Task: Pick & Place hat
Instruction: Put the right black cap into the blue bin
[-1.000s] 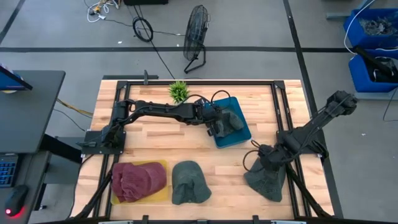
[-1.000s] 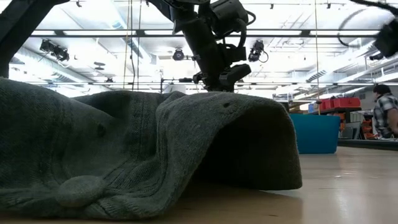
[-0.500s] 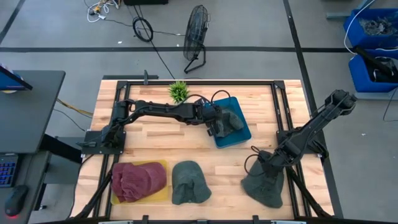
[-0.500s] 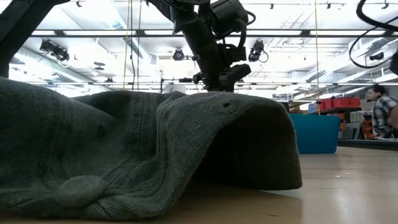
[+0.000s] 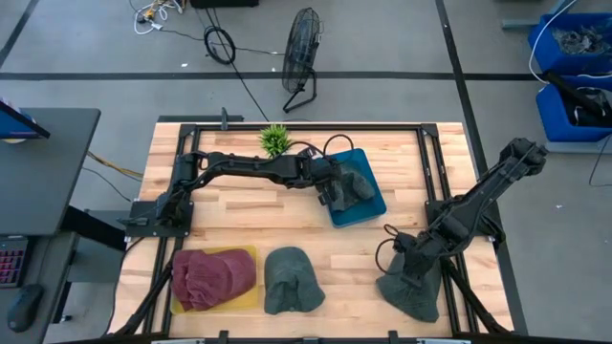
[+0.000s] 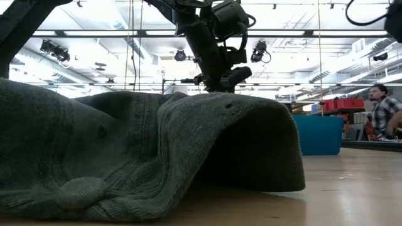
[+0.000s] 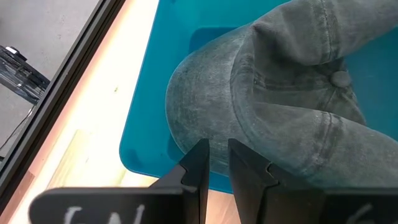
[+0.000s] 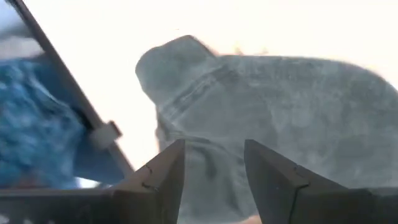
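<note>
A grey cap (image 5: pixel 356 183) (image 7: pixel 280 106) lies in the teal tray (image 5: pixel 373 205) (image 7: pixel 155 93) at the table's far middle. My left gripper (image 5: pixel 333 198) (image 7: pixel 216 155) stands over the cap's near-left edge, its fingers almost together. A second grey hat (image 5: pixel 413 296) (image 8: pixel 280 106) lies flat on the table at the near right corner. My right gripper (image 5: pixel 418 270) (image 8: pixel 214 162) hangs open right above it, pointing down. A grey-green hat (image 5: pixel 290 280) (image 6: pixel 157 150) rests on the near middle of the table. A red hat (image 5: pixel 212 277) lies on a yellow tray (image 5: pixel 245 253). My left gripper points down at the cap's rim (image 7: pixel 205 134) by the tray's edge; I cannot tell whether its shut fingers touch the cloth. My right gripper has an open finger on either side of the grey hat's crown (image 8: pixel 211 124); I cannot tell whether they touch it.
A small green plant (image 5: pixel 275 140) stands at the far edge behind the left arm. Black frame rails (image 5: pixel 426 162) run along the table's sides. Bare wood lies between the teal tray and the near hats. A person (image 6: pixel 383 110) stands far behind the table.
My right gripper has moved toward the table's near edge over the grey hat, staying open. The hat beneath it has shifted slightly toward the near edge.
</note>
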Robot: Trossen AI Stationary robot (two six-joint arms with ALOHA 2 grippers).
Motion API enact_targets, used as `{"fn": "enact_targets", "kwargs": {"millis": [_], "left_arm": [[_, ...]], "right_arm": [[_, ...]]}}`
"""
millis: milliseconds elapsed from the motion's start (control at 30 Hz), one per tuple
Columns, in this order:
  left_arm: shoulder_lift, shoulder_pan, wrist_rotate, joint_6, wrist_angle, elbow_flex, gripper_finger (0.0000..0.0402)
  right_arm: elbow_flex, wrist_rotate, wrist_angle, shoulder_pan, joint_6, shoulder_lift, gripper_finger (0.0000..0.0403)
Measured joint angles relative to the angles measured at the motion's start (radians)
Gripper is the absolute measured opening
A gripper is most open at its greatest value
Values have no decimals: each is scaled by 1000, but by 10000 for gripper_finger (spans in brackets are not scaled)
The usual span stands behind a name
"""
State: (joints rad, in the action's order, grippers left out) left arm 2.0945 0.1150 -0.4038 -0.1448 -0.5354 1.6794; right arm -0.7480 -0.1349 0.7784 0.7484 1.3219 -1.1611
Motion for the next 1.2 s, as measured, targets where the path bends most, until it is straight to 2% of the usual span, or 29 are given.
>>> {"fn": "enact_targets", "kwargs": {"millis": [333,533,700,867,1067,1200], "left_arm": [[0,-1,1,-1,-3,0,62],[0,-1,1,0,-2,0,62],[0,-1,2,0,-2,0,62],[0,-1,2,0,-2,0,62],[0,-1,2,3,-3,0,62],[0,-1,2,34,-3,0,62]], "right_arm": [[22,-34,-32,98,-18,-183,169],[18,-16,-42,103,0,-302,164],[20,-18,-39,103,-2,-333,116],[22,-33,-31,87,-9,-335,18],[-57,-106,50,55,-76,-338,16],[-199,-59,256,36,-159,-338,6]]}}
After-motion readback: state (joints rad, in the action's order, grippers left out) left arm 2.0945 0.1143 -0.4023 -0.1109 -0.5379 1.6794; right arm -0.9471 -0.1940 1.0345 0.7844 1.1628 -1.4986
